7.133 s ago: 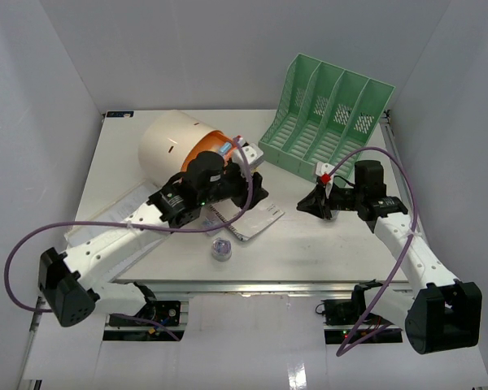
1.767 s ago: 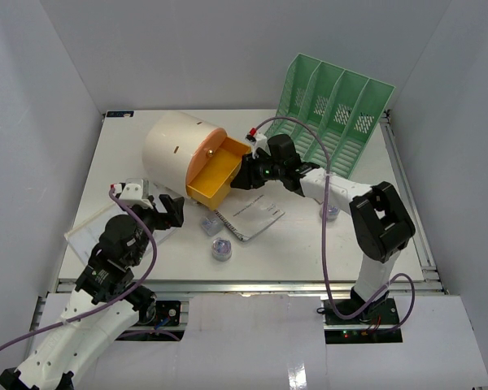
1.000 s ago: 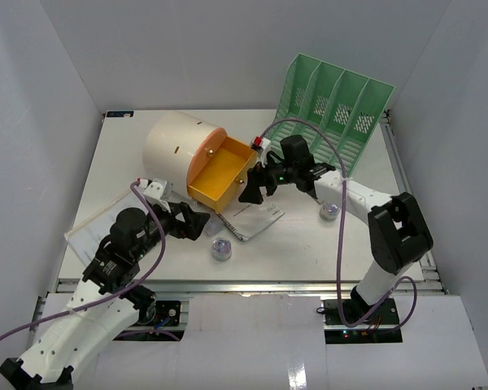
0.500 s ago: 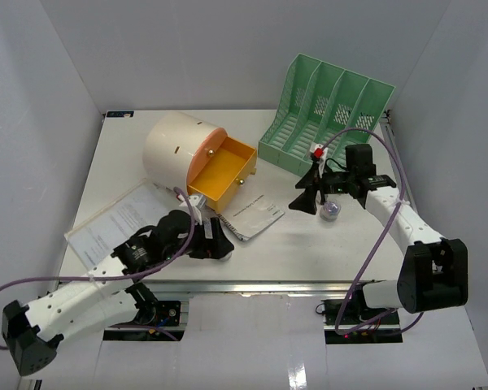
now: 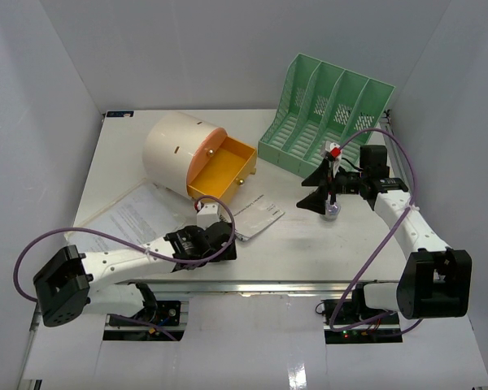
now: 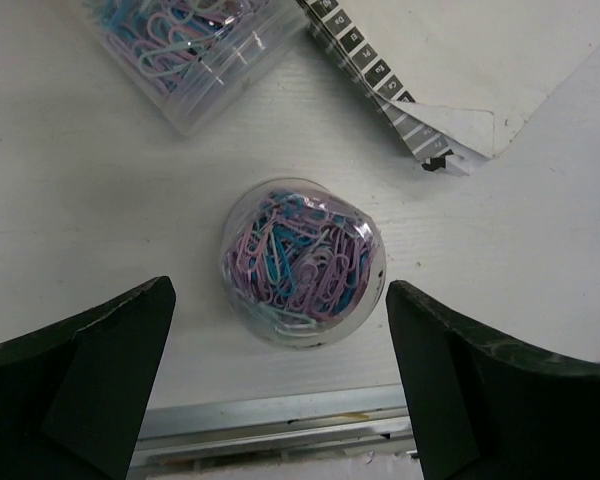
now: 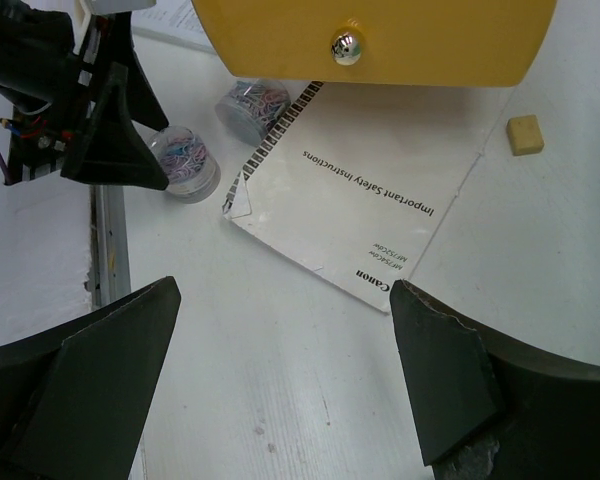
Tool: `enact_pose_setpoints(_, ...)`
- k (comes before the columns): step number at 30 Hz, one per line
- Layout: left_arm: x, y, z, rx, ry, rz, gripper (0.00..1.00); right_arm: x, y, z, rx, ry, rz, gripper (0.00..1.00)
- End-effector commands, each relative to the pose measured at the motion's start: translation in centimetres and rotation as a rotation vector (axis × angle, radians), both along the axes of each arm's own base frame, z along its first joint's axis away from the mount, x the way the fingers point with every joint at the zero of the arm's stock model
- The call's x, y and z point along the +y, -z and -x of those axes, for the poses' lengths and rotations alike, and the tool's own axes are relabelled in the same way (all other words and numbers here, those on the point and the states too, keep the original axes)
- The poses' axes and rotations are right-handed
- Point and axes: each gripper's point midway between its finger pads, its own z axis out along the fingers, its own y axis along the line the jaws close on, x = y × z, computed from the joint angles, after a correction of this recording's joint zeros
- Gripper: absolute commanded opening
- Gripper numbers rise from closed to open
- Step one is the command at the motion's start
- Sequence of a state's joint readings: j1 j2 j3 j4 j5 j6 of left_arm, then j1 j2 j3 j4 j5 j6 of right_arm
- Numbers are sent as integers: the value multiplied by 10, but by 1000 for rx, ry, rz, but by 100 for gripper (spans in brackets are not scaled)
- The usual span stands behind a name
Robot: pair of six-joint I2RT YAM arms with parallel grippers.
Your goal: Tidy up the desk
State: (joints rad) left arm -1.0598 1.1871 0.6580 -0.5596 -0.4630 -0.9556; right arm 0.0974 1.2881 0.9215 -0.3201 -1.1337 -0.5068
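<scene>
The white desk (image 5: 309, 244) carries a scatter of items. My left gripper (image 6: 280, 300) hangs open straight over an upright round clear tub of paper clips (image 6: 302, 262) near the front rail (image 6: 280, 410), one finger on each side and neither touching it. In the top view the left gripper (image 5: 218, 242) hides that tub. A second clip tub (image 6: 195, 50) lies on its side just beyond. My right gripper (image 7: 285, 300) is open and empty above bare desk, short of a white booklet (image 7: 360, 200). From above, the right gripper (image 5: 315, 195) sits beside another small clear tub (image 5: 332, 211).
A cream cylindrical box (image 5: 172, 146) has its orange drawer (image 5: 225, 166) pulled open, its knob (image 7: 346, 47) facing the right wrist. A mint-green file rack (image 5: 325, 114) stands at the back right. A small eraser (image 7: 525, 133) lies by the booklet. Paper sheets (image 5: 130, 215) lie front left.
The left arm has swung low along the front edge and brought its open gripper over the upright clip tub. The right gripper has drawn back from the drawer to the right.
</scene>
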Motion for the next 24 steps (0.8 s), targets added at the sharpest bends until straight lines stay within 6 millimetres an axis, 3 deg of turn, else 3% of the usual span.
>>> enact_pose_setpoints(1, -23, -9, -23, -83, -16, 30, 98, 0, -7, 8, -17, -30, -30, 92)
enact_pose_setpoints(7, -29, 1, -31, -91, -11, -7, 97, -2, -8, 7, -19, -27, -36, 92)
enact_pose_setpoints(11, -26, 4, -33, -97, -23, -25, 91, -3, -7, 7, -13, -25, -39, 92)
enact_pose_setpoints(13, -25, 4, -33, -98, -24, -28, 79, -3, -7, 7, -11, -26, -41, 92)
enact_pose_setpoints(16, -24, 5, -32, -97, -20, -34, 72, -3, -8, 7, -13, -26, -41, 92)
enact_pose_setpoints(19, -24, 3, -30, -96, -3, -29, 54, -4, -7, 6, -10, -23, -41, 92)
enact_pose_setpoints(24, -46, -12, -16, -83, 166, 6, 38, -6, -7, 6, -10, -17, -42, 92)
